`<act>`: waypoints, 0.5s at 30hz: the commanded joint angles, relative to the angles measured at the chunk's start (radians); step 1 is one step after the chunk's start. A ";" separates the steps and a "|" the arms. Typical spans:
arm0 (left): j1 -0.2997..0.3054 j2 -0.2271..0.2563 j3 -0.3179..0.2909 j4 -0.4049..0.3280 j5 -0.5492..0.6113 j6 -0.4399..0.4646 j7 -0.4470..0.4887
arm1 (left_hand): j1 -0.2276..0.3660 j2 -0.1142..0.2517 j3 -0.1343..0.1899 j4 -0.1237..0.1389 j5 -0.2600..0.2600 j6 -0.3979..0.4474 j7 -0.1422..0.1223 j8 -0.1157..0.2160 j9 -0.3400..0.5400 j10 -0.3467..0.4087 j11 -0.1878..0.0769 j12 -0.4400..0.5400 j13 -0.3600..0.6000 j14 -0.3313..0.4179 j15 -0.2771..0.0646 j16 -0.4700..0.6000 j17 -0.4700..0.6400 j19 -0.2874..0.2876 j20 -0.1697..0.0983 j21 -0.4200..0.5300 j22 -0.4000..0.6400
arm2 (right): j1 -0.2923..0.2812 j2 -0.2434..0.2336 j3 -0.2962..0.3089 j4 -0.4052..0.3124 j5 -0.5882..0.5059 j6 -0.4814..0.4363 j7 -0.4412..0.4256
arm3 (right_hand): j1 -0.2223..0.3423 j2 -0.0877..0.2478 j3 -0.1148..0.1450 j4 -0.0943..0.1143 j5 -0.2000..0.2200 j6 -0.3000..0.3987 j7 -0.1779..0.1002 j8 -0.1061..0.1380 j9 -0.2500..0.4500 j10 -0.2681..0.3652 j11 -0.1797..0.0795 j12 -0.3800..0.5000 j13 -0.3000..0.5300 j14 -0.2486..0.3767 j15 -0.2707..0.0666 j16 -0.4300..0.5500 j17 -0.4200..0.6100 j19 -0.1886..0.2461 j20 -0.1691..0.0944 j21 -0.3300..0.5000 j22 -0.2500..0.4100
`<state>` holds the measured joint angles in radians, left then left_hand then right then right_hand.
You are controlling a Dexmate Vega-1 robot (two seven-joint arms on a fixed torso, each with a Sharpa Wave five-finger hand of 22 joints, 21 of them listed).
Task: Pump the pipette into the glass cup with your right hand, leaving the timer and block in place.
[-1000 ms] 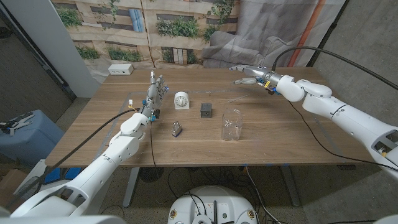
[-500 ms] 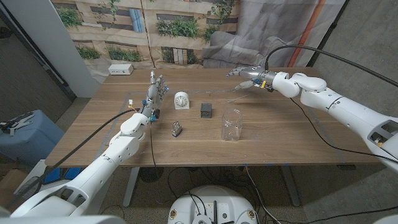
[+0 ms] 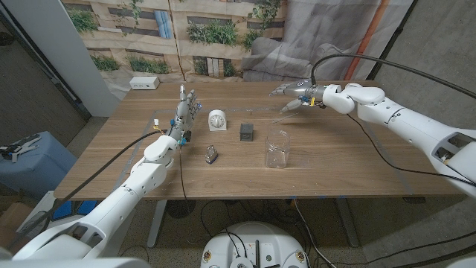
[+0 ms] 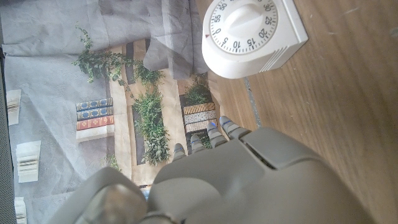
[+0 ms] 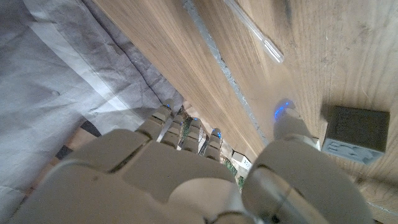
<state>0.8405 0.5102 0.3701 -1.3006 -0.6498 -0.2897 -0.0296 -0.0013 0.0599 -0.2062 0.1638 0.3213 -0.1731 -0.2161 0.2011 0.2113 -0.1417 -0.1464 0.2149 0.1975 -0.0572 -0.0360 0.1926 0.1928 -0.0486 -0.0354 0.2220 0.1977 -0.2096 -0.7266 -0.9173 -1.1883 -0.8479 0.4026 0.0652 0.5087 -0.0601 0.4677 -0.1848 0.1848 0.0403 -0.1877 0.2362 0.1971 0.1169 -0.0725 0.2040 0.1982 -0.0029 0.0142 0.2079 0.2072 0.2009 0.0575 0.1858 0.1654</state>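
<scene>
We see one slim clear pipette (image 5: 254, 29) on the surface (image 3: 357, 160), one glass cup (image 3: 277, 148) at half past six of it, right hand (image 3: 296, 92) fingers apart.

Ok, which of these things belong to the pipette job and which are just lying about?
Job: pipette, glass cup, right hand; timer and block, to be left alone.
Lying about: small metal object, white socket box, idle left hand.
</scene>
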 commanded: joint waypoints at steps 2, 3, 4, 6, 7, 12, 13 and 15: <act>0.000 0.000 0.000 0.000 0.000 0.000 0.000 | -0.001 0.044 -0.007 0.000 0.007 -0.003 -0.006 0.006 0.002 -0.002 -0.004 0.005 0.005 -0.010 -0.115 0.006 0.006 -0.006 -0.089 0.005 0.002 | 0.077 0.035 -0.082 0.122 -0.057 0.075 -0.061 | 0.037 -0.005 0.008 0.000 0.003 -0.001 -0.012 0.001 0.002 0.039 -0.012 0.018 0.006 0.017 -0.014 0.016 0.007 0.021 -0.005 0.008 0.004; 0.000 0.000 0.000 0.000 0.000 0.000 0.000 | -0.001 0.044 -0.007 0.000 0.007 -0.003 -0.006 0.006 0.002 -0.002 -0.002 0.004 0.005 -0.010 -0.114 0.006 0.006 -0.006 -0.090 0.005 0.002 | 0.077 0.035 -0.084 0.125 -0.055 0.076 -0.066 | 0.044 -0.008 0.008 0.001 0.003 0.005 -0.016 0.004 0.002 0.053 -0.016 0.021 0.007 0.022 -0.017 0.019 0.008 0.024 -0.006 0.008 0.004; 0.000 0.000 0.000 0.000 0.000 0.000 0.000 | -0.001 0.044 -0.007 0.000 0.007 -0.003 -0.006 0.006 0.002 -0.001 -0.002 0.005 0.005 -0.010 -0.115 0.006 0.006 -0.006 -0.090 0.005 0.002 | 0.077 0.036 -0.086 0.131 -0.053 0.078 -0.072 | 0.053 -0.010 0.008 0.002 0.003 0.012 -0.021 0.008 0.002 0.069 -0.020 0.026 0.007 0.029 -0.025 0.022 0.008 0.031 -0.008 0.010 0.004; 0.000 0.000 0.000 0.000 0.000 0.000 0.000 | -0.001 0.044 -0.007 0.000 0.007 -0.003 -0.006 0.006 0.002 -0.001 -0.003 0.005 0.005 -0.010 -0.115 0.006 0.006 -0.006 -0.090 0.005 0.002 | 0.078 0.040 -0.086 0.147 -0.039 0.082 -0.079 | 0.065 -0.014 0.008 0.003 0.003 0.022 -0.019 0.014 0.002 0.087 -0.031 0.029 0.008 0.038 -0.036 0.027 0.010 0.038 -0.010 0.011 0.004; 0.000 0.000 0.000 0.000 0.000 0.000 0.000 | -0.001 0.044 -0.007 0.000 0.007 -0.003 -0.006 0.006 0.002 -0.002 -0.002 0.004 0.005 -0.010 -0.115 0.006 0.006 -0.006 -0.090 0.005 0.002 | 0.077 0.045 -0.083 0.161 -0.025 0.084 -0.084 | 0.076 -0.016 0.009 0.003 0.003 0.039 -0.016 0.022 0.001 0.101 -0.044 0.031 0.009 0.043 -0.043 0.029 0.010 0.041 -0.010 0.011 0.004; 0.000 0.000 0.000 0.000 0.000 0.000 0.000 | -0.001 0.044 -0.007 0.000 0.007 -0.003 -0.006 0.006 0.002 -0.002 -0.003 0.004 0.005 -0.010 -0.116 0.006 0.006 -0.006 -0.090 0.005 0.002 | 0.081 0.059 -0.088 0.207 0.010 0.094 -0.100 | 0.129 -0.031 0.007 0.006 0.007 0.121 -0.012 0.058 -0.001 0.180 -0.082 0.042 0.010 0.091 -0.081 0.050 0.013 0.074 -0.019 0.014 0.004; 0.000 0.000 0.000 0.000 0.000 0.000 0.000 | -0.001 0.044 -0.007 0.000 0.007 -0.003 -0.006 0.006 0.002 -0.002 -0.003 0.004 0.005 -0.010 -0.115 0.006 0.006 -0.006 -0.090 0.005 0.002 | 0.084 0.061 -0.092 0.211 0.011 0.095 -0.098 | 0.136 -0.034 0.006 0.006 0.007 0.135 -0.011 0.064 -0.002 0.189 -0.086 0.043 0.010 0.094 -0.082 0.052 0.013 0.079 -0.020 0.015 0.004; 0.000 0.000 0.000 0.000 0.000 0.000 0.000 | -0.001 0.044 -0.007 0.000 0.007 -0.003 -0.006 0.006 0.002 -0.002 -0.003 0.004 0.005 -0.010 -0.116 0.006 0.006 -0.006 -0.089 0.005 0.002 | 0.091 0.064 -0.102 0.223 0.008 0.101 -0.101 | 0.152 -0.038 0.007 0.005 0.008 0.155 -0.009 0.072 -0.003 0.213 -0.099 0.046 0.010 0.108 -0.090 0.057 0.013 0.089 -0.025 0.015 0.004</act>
<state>0.8405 0.5101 0.3700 -1.3007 -0.6500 -0.2897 -0.0296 -0.0012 0.0599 -0.2062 0.1638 0.3213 -0.1732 -0.2161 0.2011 0.2112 -0.1417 -0.1464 0.2149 0.1975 -0.0572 -0.0359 0.1926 0.1928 -0.0486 -0.0354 0.2220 0.1977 -0.1450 -0.6880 -0.9868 -1.0522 -0.8690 0.4716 -0.0029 0.6333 -0.0928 0.4704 -0.1820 0.1849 0.1701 -0.1971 0.2956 0.1952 0.2988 -0.1599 0.2440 0.2074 0.0869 -0.0362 0.2555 0.2166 0.2738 0.0345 0.1935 0.1653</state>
